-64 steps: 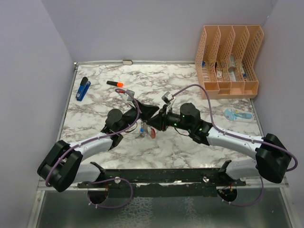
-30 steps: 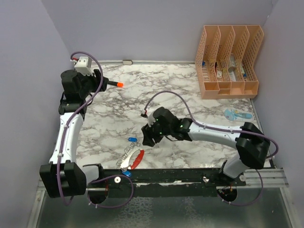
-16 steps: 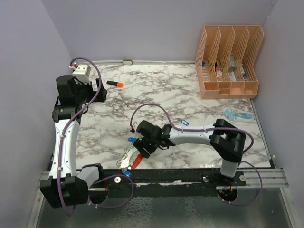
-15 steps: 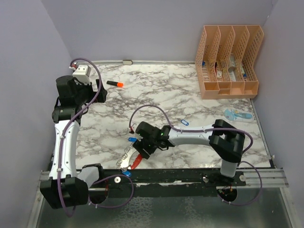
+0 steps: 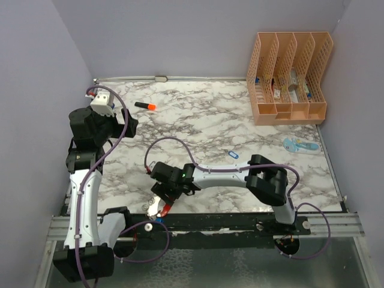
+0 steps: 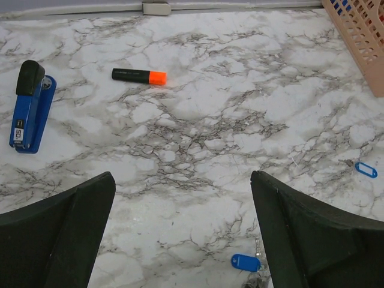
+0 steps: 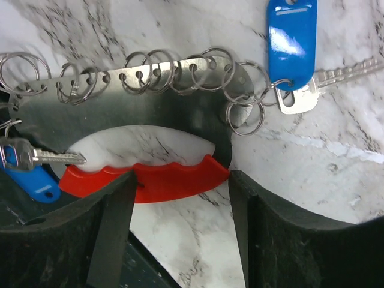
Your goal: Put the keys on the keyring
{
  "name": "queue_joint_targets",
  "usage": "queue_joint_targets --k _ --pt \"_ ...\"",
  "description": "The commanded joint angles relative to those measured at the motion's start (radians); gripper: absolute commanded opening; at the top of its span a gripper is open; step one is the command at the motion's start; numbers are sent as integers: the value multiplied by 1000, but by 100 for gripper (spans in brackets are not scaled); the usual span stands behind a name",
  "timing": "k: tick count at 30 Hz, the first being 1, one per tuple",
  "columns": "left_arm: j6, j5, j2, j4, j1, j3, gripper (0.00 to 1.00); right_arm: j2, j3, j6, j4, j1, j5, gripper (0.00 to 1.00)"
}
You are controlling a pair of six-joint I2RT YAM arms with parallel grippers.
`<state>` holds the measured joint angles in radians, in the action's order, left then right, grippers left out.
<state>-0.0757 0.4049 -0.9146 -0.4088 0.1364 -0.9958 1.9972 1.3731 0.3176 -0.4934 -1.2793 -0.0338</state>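
At the bottom centre-left of the top view, by the near table edge, the right gripper (image 7: 182, 195) is held low over the keyring (image 7: 120, 117). Its jaws are apart with the red loop (image 7: 162, 180) straddled; contact cannot be told. Two keys are seen against the band's small rings: one (image 7: 291, 36) upper right of the wrist frame, one (image 7: 33, 180) lower left. A third blue key (image 5: 233, 154) lies well apart, mid-table (image 5: 198, 120). The left gripper (image 6: 183, 180) is raised at frame left, jaws wide apart, nothing held. The stapler (image 6: 29, 107) and marker (image 6: 139, 76) are seen upper left.
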Motion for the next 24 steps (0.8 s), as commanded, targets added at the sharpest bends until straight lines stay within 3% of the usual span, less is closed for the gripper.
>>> queue_joint_targets --k 1,5,8,18,24 --pt "-52 46 53 103 3 47 99 125 80 49 -123 -27 -83 64" --pt "-61 47 89 147 3 108 99 240 165 38 -227 -20 -195 70" --pt "-48 48 108 151 2 139 99 268 144 24 -214 25 -208 72" --pt "-48 46 143 210 3 229 99 207 27 -92 -161 324 -302 72" --pt "-57 58 122 234 2 237 99 185 92 -187 -140 486 -386 71"
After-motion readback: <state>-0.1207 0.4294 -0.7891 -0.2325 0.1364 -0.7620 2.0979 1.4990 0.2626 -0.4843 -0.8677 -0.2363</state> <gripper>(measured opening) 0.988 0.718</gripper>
